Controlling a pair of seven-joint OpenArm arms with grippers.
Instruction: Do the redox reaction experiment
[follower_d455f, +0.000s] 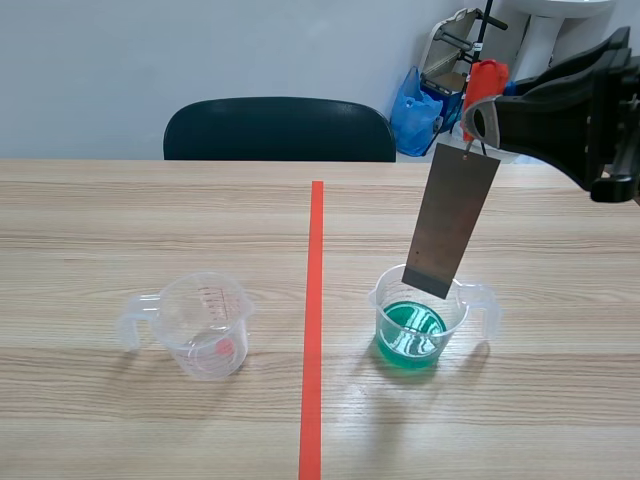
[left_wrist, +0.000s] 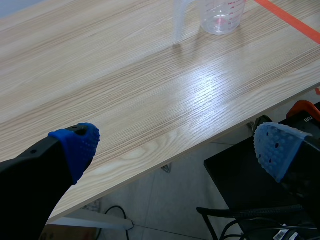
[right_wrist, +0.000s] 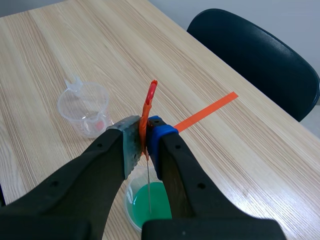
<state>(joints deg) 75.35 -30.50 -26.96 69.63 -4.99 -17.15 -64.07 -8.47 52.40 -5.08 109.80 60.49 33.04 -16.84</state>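
Metal strip (follower_d455f: 450, 222), pinched by the right gripper (right_wrist: 145, 136), hangs centre-right over the green beaker (follower_d455f: 412, 330) on the wood-grain table (follower_d455f: 150, 220). Left gripper (left_wrist: 177, 147) gapes wide; black chair (follower_d455f: 280, 130) upper centre.

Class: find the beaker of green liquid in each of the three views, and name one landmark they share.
Scene view: beaker of green liquid, right of the tape line, below the hanging metal plate.
Left wrist view: not in it.
Right wrist view: directly under the right gripper, between its fingers.
Shared landmark: the tape line, in all three.
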